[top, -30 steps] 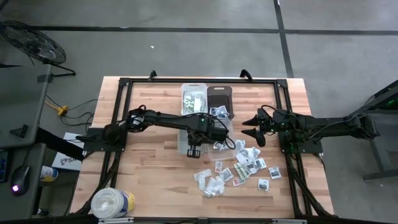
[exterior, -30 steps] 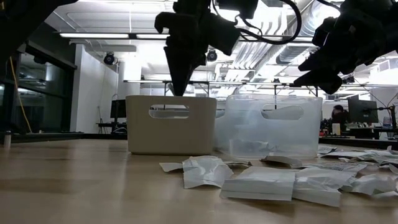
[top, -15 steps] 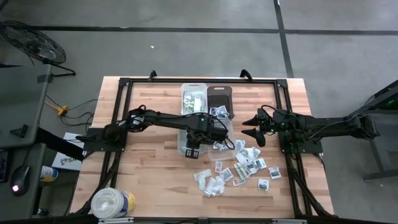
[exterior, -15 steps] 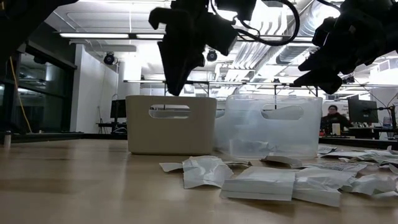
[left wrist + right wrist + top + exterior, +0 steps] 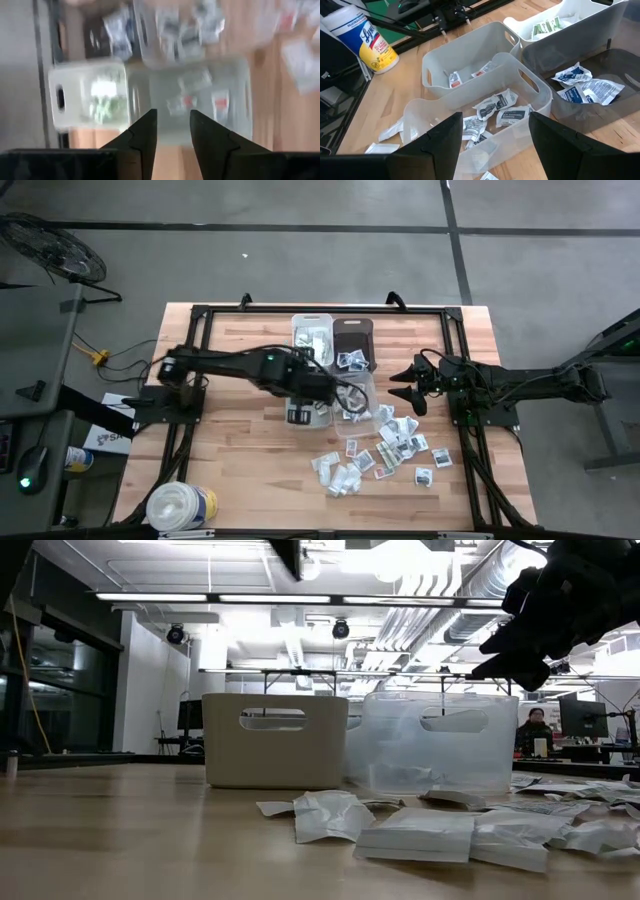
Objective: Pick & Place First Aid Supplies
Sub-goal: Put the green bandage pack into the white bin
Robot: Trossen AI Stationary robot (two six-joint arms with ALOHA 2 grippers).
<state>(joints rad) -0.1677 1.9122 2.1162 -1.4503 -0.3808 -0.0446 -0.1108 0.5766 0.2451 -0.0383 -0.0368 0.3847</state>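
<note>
Above the bins (image 5: pixel 330 370) — left gripper (image 5: pixel 299 415)

The left arm reaches in from its base toward the table's middle, elbow bent, its wrist turned downward. The left gripper (image 5: pixel 299 414) hangs raised, its 2 dark fingers (image 5: pixel 145 132) parted by a narrow gap with nothing between them. The right arm stretches low and nearly straight (it waits off to the side), and the right gripper (image 5: pixel 404 393) holds its 2 fingers (image 5: pixel 559 137) spread wide and empty.
</note>
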